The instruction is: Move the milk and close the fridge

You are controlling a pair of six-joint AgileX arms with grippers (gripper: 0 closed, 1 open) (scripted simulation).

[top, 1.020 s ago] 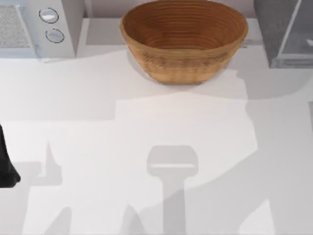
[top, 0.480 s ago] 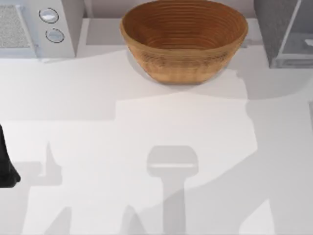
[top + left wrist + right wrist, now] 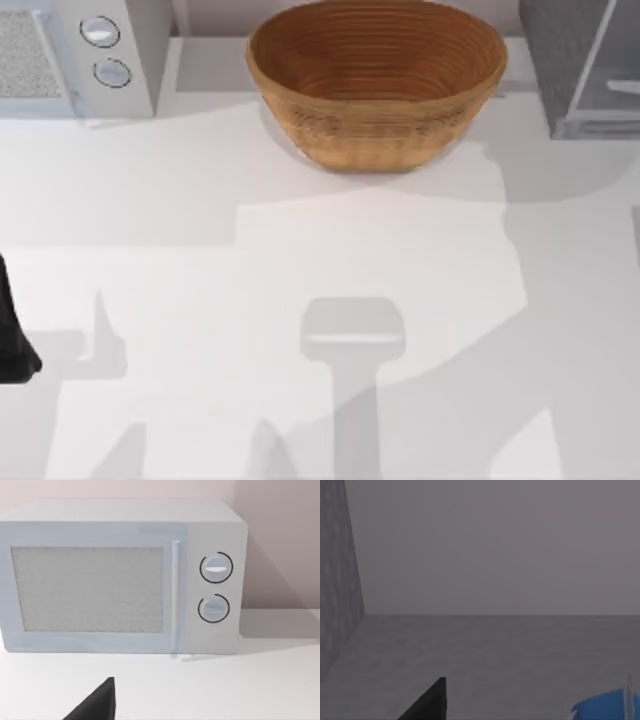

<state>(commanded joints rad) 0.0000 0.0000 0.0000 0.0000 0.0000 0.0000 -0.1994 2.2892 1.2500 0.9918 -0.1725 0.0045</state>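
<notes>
The grey speckled fridge [image 3: 558, 60] stands at the table's back right, its pale glassy door panel [image 3: 612, 85] swung open. The right wrist view looks into the dim fridge interior, with the speckled wall [image 3: 335, 580] at one side. The blue top of the milk [image 3: 602, 709] pokes in at that view's edge, beside one black fingertip [image 3: 431, 702] of my right gripper. My left arm [image 3: 12, 345] sits parked at the table's left edge, one of its fingertips [image 3: 99, 704] pointing toward the white appliance.
A large woven basket [image 3: 375, 80] stands at the back centre. A white appliance with two round knobs [image 3: 70, 50] sits at the back left and faces the left wrist camera [image 3: 125, 580]. Arm shadows cross the white tabletop [image 3: 300, 250].
</notes>
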